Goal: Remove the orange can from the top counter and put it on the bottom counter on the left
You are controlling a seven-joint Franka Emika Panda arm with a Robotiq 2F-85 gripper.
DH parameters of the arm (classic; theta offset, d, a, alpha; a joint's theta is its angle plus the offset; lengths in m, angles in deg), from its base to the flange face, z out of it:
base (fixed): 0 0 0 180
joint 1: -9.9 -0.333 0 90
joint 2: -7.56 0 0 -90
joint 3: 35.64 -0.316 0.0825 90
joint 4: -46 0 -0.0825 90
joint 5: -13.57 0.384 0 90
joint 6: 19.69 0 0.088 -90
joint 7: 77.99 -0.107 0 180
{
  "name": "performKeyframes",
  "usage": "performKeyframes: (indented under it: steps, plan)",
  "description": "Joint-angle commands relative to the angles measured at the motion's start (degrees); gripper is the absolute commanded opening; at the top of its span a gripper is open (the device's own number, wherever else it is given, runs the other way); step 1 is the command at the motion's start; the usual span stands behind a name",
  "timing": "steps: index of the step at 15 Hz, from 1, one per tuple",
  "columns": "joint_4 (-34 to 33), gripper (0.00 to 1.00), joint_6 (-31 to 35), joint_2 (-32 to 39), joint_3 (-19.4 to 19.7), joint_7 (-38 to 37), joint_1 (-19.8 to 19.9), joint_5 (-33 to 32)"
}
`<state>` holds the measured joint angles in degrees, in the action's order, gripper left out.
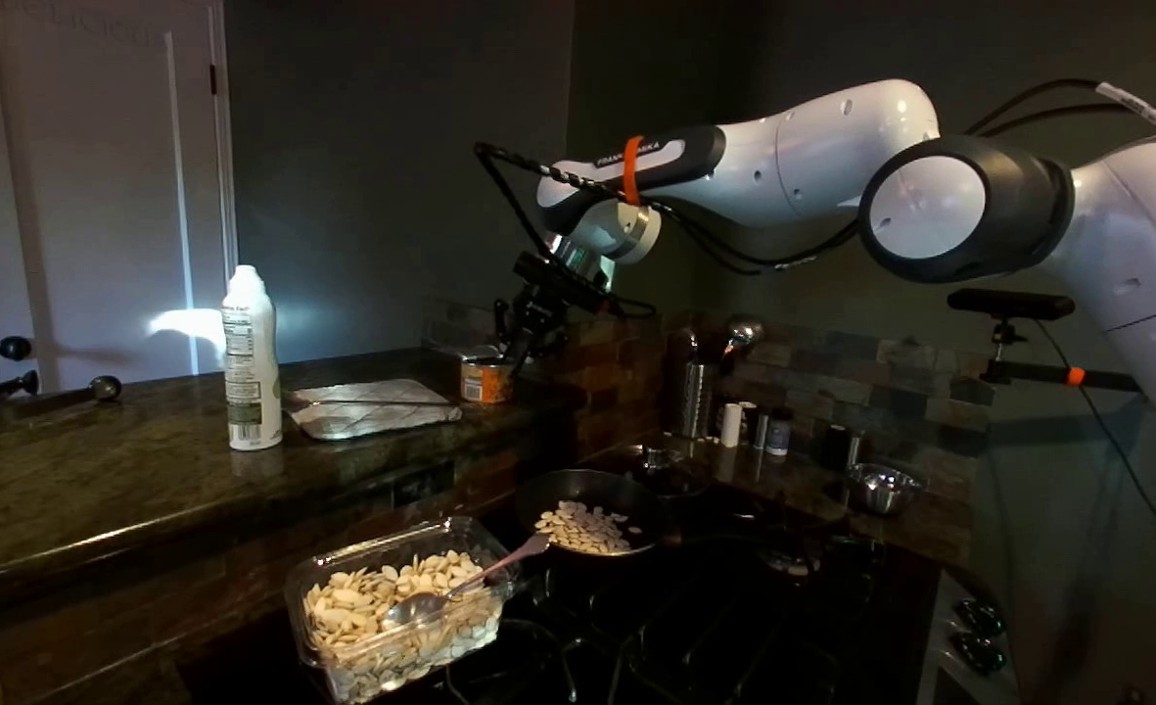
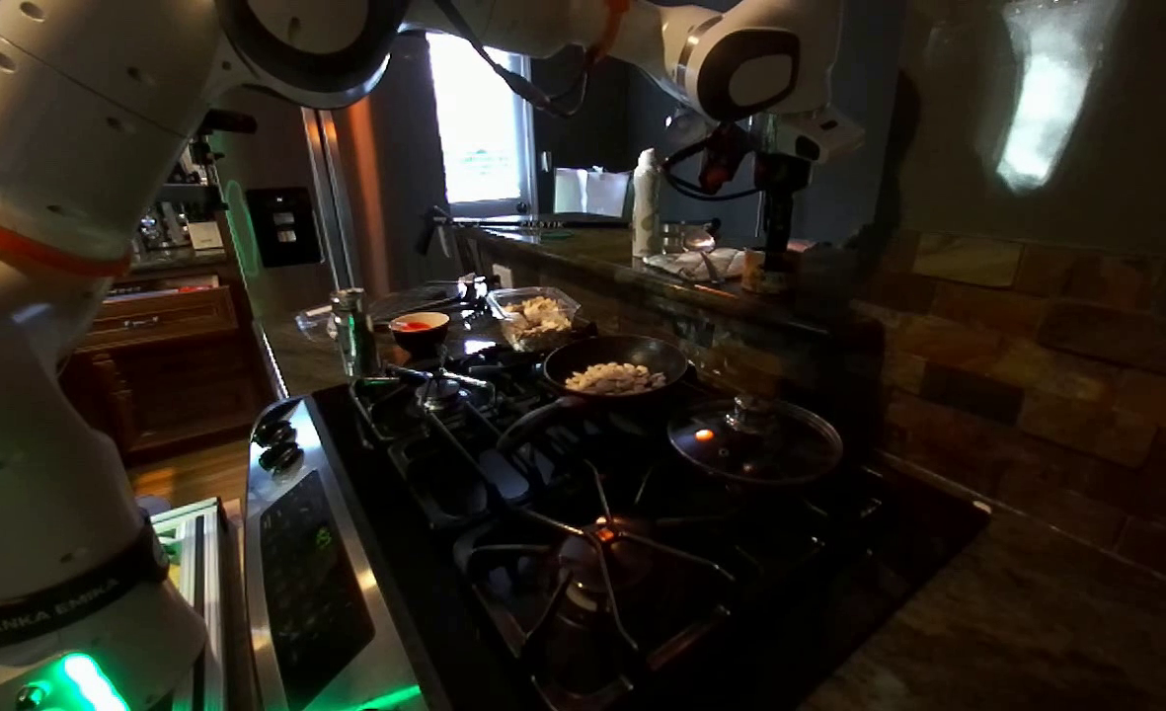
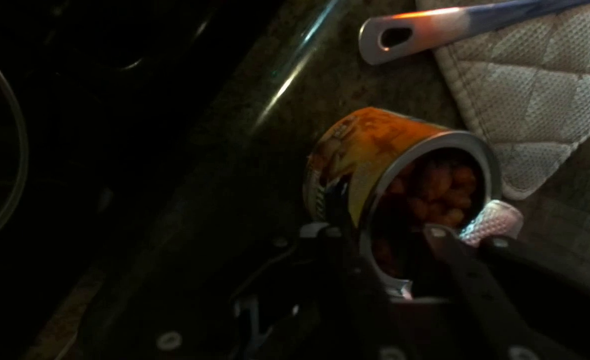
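The orange can [image 1: 483, 384] stands upright on the brown top counter [image 1: 98, 480], at its end by the tiled wall. It also shows in an exterior view [image 2: 755, 275]. In the wrist view the can [image 3: 374, 142] is without a lid and holds orange-brown contents. My gripper [image 1: 517, 357] points down at the can. In the wrist view its dark fingers [image 3: 409, 227] are parted, one at each side of the can's rim, and cover the near part of it. Whether they press on it is too dark to tell. The dark bottom counter [image 1: 245, 656] lies lower down.
A white bottle [image 1: 253, 362] and a quilted pad [image 1: 372, 406] with a utensil stand beside the can. The utensil handle [image 3: 414, 32] shows in the wrist view. Below are a clear seed container [image 1: 303, 587], a pan [image 1: 636, 490] and a glass lid [image 2: 755, 449] on the stove.
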<state>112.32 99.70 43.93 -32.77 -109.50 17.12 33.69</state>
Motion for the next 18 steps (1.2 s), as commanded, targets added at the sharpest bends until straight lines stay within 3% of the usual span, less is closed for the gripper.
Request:
performKeyframes:
  steps: [1, 9, 13, 18]
  plan:
    - [-2.7, 0.0, -1.8, 1.7, -1.0, 1.8, 1.2, 1.6]
    - [-2.3, 0.03, -3.4, -0.9, -0.8, 6.4, 0.9, -0.4]
    - [-4.1, 0.03, -10.6, -3.6, -1.6, 14.2, 0.0, -2.2]
    - [-7.2, 0.03, -17.0, -5.4, -1.9, 14.2, -3.0, -4.1]
